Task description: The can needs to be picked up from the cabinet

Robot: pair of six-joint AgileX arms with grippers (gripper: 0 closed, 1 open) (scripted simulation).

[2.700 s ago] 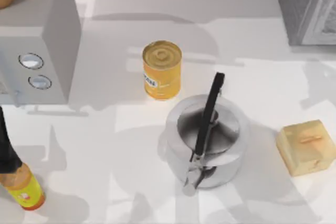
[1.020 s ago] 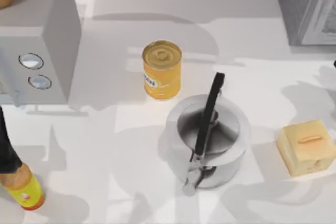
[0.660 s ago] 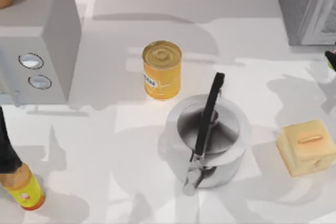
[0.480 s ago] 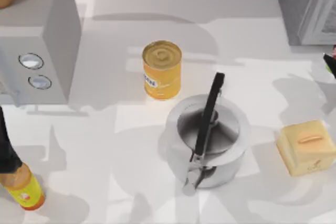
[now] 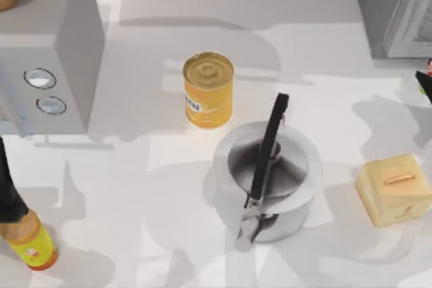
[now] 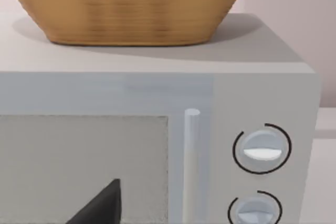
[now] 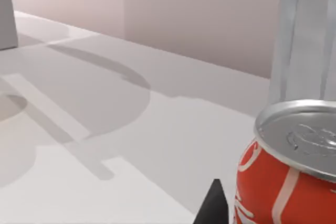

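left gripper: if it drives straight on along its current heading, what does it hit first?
Most likely the microwave: the left wrist view faces its door head-on, handle and dials alongside. Depth is unclear.

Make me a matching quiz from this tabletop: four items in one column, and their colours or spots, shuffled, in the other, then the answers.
Items:
1. tin can
2. pot
3. sauce bottle
4. basket

Descriptions:
A. woven, sitting on top of the microwave
B. silver, with a black handle across it, mid-table
C. yellow label, standing upright just beyond the pot
D. orange, at the table's front left corner

Pairs: 1-C, 2-B, 3-D, 4-A
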